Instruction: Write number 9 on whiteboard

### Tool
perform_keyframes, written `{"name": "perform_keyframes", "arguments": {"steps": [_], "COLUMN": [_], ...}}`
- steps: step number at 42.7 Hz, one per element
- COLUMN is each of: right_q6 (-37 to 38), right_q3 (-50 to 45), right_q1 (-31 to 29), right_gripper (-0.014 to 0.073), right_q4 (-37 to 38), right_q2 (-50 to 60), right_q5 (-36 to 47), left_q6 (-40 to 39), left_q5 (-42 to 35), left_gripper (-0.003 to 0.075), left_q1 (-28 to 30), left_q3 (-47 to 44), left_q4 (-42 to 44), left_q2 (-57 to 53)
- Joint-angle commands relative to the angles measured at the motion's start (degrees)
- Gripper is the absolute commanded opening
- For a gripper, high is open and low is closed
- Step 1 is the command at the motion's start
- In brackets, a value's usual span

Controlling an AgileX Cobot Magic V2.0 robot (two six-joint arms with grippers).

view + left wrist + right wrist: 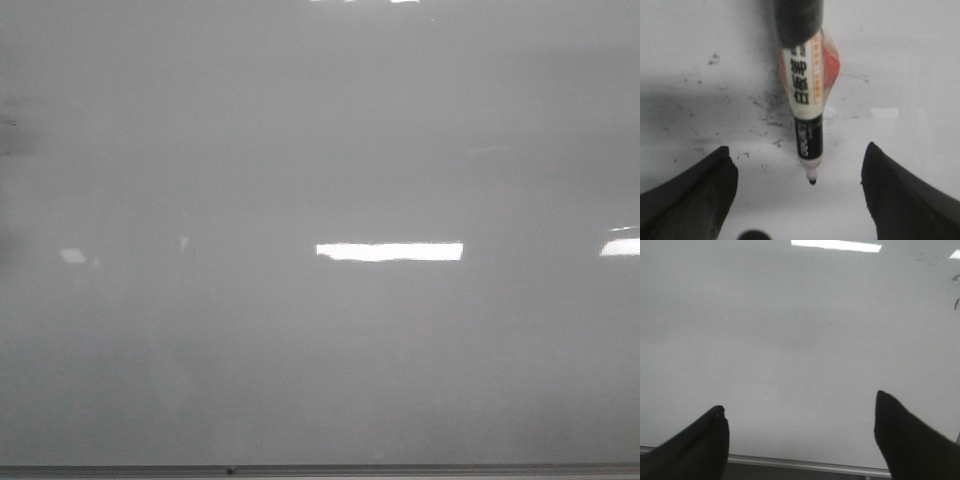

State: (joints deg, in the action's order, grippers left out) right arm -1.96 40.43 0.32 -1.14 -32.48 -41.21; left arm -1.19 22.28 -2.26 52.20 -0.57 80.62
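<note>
Two grippers are hovering over the whiteboard, each spread wide: the left gripper is flanking a black-tipped marker, and the right gripper is holding nothing; no digit 9 is discernible.

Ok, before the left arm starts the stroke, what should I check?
1. Marker uncapped, tip exposed: ok.
2. Tip touching the whiteboard: cannot tell.
3. Left gripper gripping the marker: not ok, its fingers stand wide apart and clear of it.
4. No 9 drawn yet in the front view: ok.
5. Writing spot clean: not ok, dark smudges lie near the tip.
6. Right gripper open, empty, over bare board: ok.
</note>
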Motion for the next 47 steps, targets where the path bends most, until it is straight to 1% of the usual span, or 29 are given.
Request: {"name": "perform_keyframes", "arguments": {"steps": [1, 8, 11, 15, 20, 24, 30, 35, 37, 42, 47], "right_q6": [-0.6, -0.6, -0.6, -0.6, -0.6, -0.6, -0.6, -0.6, -0.6, -0.5, -0.5], "right_q3": [1.6, 1.6, 1.6, 1.6, 1.6, 1.6, 1.6, 1.6, 1.6, 2.1, 4.0], "right_q1": [-0.3, -0.3, -0.3, -0.3, -0.3, -0.3, -0.3, -0.3, -0.3, -0.3, -0.3], "right_gripper": [0.0615, 0.0615, 0.0615, 0.0615, 0.0615, 0.0615, 0.0615, 0.0613, 0.0613, 0.0613, 0.0613], "right_q4": [-0.1, -0.1, -0.1, -0.1, -0.1, -0.1, -0.1, -0.1, -0.1, -0.2, -0.2], "right_q2": [-0.5, -0.5, -0.5, -0.5, -0.5, -0.5, -0.5, -0.5, -0.5, -0.5, -0.7], "right_q5": [3.8, 3.7, 3.7, 3.6, 3.5, 3.5, 3.5, 3.6, 3.8, 3.6, 1.4], "left_q6": [0.0, 0.0, 0.0, 0.0, 0.0, 0.0, 0.0, 0.0, 0.0, 2.7, 9.9], "left_q5": [-7.1, -10.6, -11.7, -12.7, -12.8, -12.0, -11.3, -8.8, -7.5, -2.6, 5.6], "left_gripper": [0.0503, 0.0501, 0.0478, 0.0411, 0.0301, 0.0213, 0.0101, 0.0010, -0.0014, -0.0019, -0.0019], "left_q1": [-0.4, -0.4, -0.4, -0.4, -0.4, -0.4, -0.4, -0.4, -0.4, -0.7, -2.0], "left_q3": [2.2, 2.2, 2.2, 2.2, 2.2, 2.2, 2.2, 2.2, 2.2, 2.4, 4.5], "left_q4": [-0.6, -0.6, -0.6, -0.6, -0.6, -0.6, -0.6, -0.6, -0.6, -0.5, -0.3], "left_q2": [0.5, 2.7, 3.0, 3.1, 3.3, 3.5, 3.1, 1.7, 0.8, -2.2, -5.5]}}
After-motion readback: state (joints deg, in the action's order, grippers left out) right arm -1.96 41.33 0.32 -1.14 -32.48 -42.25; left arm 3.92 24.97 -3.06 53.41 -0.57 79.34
